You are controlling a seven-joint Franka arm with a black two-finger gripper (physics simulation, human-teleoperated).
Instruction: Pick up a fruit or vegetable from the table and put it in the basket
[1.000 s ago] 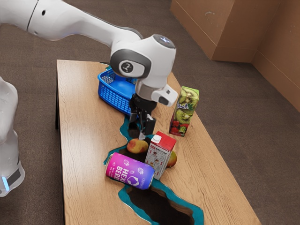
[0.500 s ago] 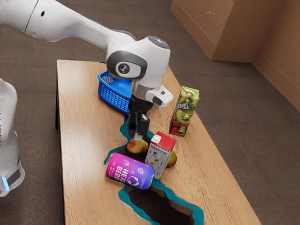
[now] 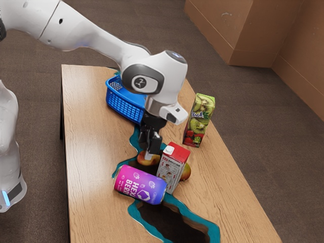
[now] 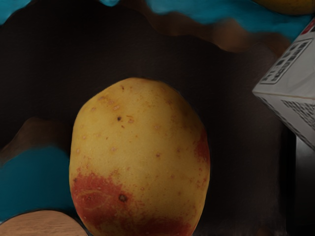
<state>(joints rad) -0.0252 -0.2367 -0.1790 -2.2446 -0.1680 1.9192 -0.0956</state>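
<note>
Mango (image 3: pixel 143 160): directly under the jaws, beside the red-topped carton (image 3: pixel 172 169).
Jaw state: cannot tell whether spread or pressed together.

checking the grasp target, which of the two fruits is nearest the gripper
The fruit below the gripper; in the exterior view, the other fruit is partly behind the red-topped carton.

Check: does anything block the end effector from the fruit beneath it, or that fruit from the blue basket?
Nothing visible stands between the end effector and the fruit, nor between fruit and blue basket; the red-topped carton is beside the fruit, off that route.
</note>
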